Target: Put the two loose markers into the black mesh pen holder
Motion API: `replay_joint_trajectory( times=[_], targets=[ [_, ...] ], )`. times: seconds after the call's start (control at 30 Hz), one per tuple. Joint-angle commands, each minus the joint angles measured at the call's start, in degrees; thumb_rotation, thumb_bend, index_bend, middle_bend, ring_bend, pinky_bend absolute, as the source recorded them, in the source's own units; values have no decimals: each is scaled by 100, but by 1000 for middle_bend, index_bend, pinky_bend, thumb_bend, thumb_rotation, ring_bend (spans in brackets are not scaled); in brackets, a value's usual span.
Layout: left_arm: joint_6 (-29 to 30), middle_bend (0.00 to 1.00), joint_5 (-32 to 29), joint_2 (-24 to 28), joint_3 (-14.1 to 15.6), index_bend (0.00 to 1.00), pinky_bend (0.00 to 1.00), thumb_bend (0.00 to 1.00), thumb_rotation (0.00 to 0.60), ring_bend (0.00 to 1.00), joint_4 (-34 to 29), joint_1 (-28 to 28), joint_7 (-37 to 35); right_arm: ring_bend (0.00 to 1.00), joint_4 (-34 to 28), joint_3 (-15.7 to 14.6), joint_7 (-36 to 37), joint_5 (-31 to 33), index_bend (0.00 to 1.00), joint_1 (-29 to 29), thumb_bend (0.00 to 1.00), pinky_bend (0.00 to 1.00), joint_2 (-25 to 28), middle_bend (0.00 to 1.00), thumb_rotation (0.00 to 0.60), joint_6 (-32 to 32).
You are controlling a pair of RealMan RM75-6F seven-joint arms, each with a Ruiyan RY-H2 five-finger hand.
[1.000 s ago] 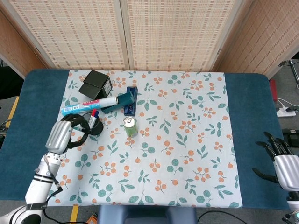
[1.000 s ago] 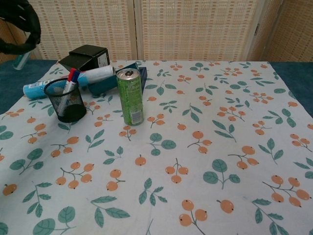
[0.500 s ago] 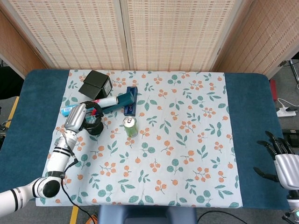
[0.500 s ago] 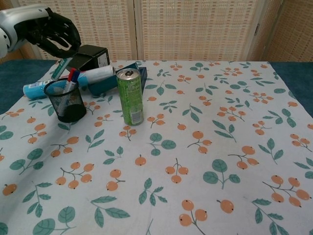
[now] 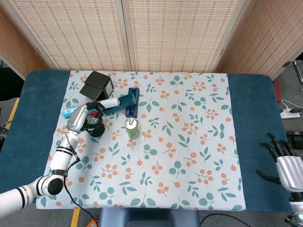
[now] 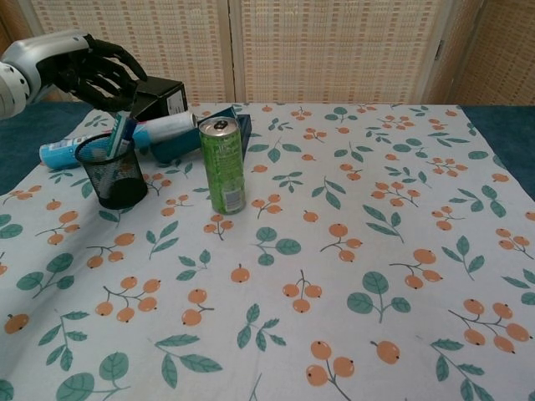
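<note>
Chest view — left hand [image 6: 94,71] holding marker [image 6: 122,134], tip inside pen holder [image 6: 112,173] below.

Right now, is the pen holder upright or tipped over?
Upright. In the chest view the black mesh pen holder stands on its base on the tablecloth, mouth up, with markers sticking out, below the left hand.

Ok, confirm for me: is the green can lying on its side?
No, the green can stands upright on the tablecloth, its silver top facing up, right of the black mesh pen holder.
</note>
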Motion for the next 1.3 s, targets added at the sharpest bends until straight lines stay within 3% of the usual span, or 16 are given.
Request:
replay_joint_trajectory(
  times=[0.03, 0.23, 0.33, 0.47, 0.57, 0.6, 0.63, 0.7, 0.9, 1.3],
  targets=[
    [-14, 434, 52, 31, 50, 350, 219, 341, 600, 232, 16, -4, 6, 178, 1, 3, 14, 7, 255, -4, 57, 118, 3, 35, 600, 5],
    [363, 298, 384, 196, 380, 241, 194, 341, 600, 171, -114, 47, 777, 177, 1, -6, 18, -27, 255, -1, 57, 118, 5, 36, 600, 10],
    [1186, 254, 988, 367, 713, 211, 193, 341, 600, 156, -553, 319, 1518, 177, -7, -12, 30, -58, 255, -6, 57, 118, 7, 36, 600, 31],
    [3054, 248, 2461, 466, 1486, 209, 199, 342, 600, 151, -987, 1086, 3040, 177, -7, -28, 45, -109, 254, 1, 57, 118, 8, 35, 600, 35],
    [3526, 221, 2852, 422, 1701, 204, 199, 344, 600, 132, -963, 1326, 3382, 177, -6, -34, 48, -129, 252, 5, 57, 118, 7, 36, 600, 34],
    [3855, 202, 3135, 403, 1891, 196, 197, 346, 600, 120, -915, 1531, 3613, 177, -8, -43, 49, -150, 251, 9, 58, 118, 5, 36, 600, 31],
    [4163, 168, 3319, 460, 2306, 180, 192, 347, 600, 100, -850, 1939, 3823, 177, -27, -68, 50, -208, 250, 21, 57, 118, 4, 36, 600, 17],
    [4290, 137, 3115, 687, 2803, 154, 182, 348, 600, 78, -934, 2510, 3641, 177, -74, -106, 19, -328, 251, 22, 57, 118, 16, 35, 600, 51],
    [3921, 98, 2535, 867, 2916, 117, 163, 348, 600, 54, -633, 2930, 2649, 177, -153, -146, -76, -434, 250, -11, 57, 118, 24, 36, 600, 135],
    [3511, 65, 2375, 830, 2647, 58, 147, 349, 600, 34, -261, 3054, 2459, 178, -191, -155, -177, -424, 252, 23, 57, 118, 4, 35, 600, 68]
  ],
)
